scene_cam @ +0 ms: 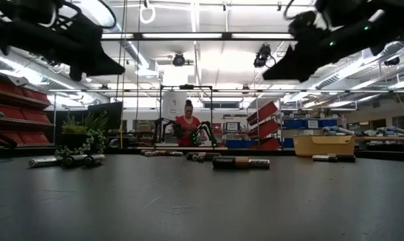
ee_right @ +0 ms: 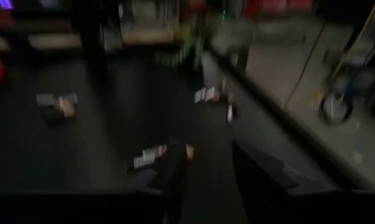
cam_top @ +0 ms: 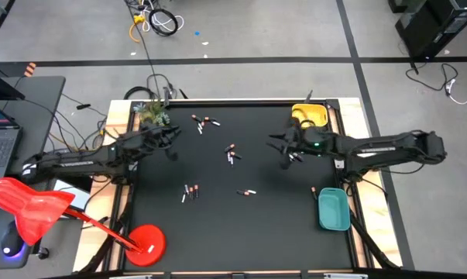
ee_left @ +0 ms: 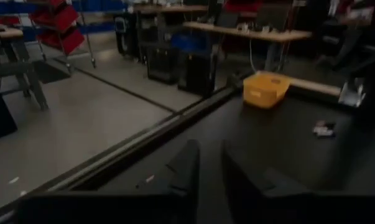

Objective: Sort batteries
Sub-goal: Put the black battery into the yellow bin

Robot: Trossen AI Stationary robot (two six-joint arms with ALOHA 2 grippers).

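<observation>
batteries (cam_top: 231,154) lay scattered across the desk (cam_top: 218,225), light, stiff and apt to roll, best pinched mid-body; left gripper (ee_left: 209,163) and right gripper (ee_right: 209,163) jaws were part-open, holding nothing.

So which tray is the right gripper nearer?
The yellow tray, at the mat's far right corner beside the right gripper; the teal tray lies nearer the front edge.

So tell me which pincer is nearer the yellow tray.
Right. The right pincer hangs just beside the yellow tray, toward the mat's middle; the left pincer is across the table, near the plant.
</observation>
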